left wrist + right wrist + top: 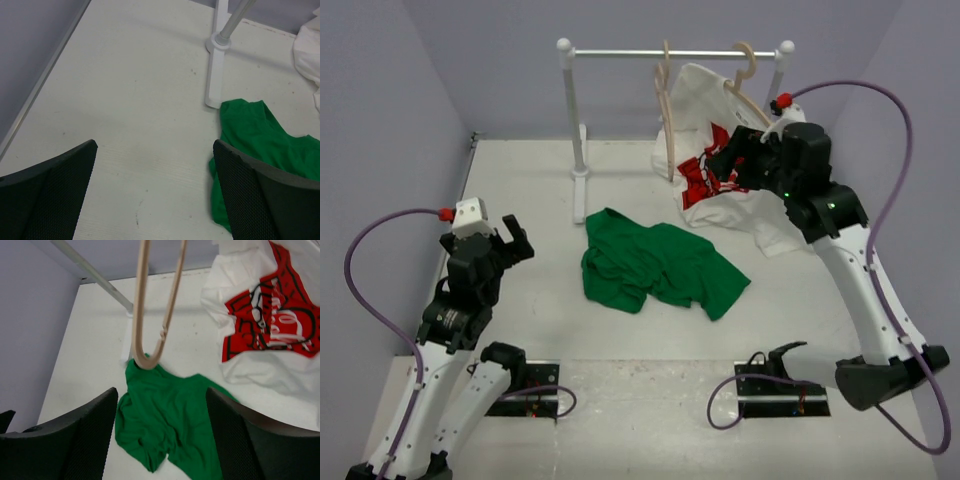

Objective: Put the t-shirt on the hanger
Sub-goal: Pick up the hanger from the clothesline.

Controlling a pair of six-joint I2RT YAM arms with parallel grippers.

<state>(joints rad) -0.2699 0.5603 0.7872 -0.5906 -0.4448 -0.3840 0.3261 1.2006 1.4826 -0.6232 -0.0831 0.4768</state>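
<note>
The green t-shirt (655, 265) lay crumpled near the middle of the table (520, 180). Its far-left edge was just beside the foot of the rack (575, 120). Bare tabletop stretched to the left of it as far as the wall edge, and on the near side toward the arm bases. The hanger (665, 110) hung bare from the rack's bar, just left of the white t-shirt (760, 215) (red graphic on its front), whose hem draped down at the far right. The left gripper (502, 243) hovered over open table to the left of the green cloth, well apart from it, with its jaws spread wide and holding nothing. The right gripper (725, 165) was raised in front of the white t-shirt, right of the hanger, its jaws also wide and empty. In the right wrist view, the hanger's lower curve hung over the green t-shirt's far edge.
</note>
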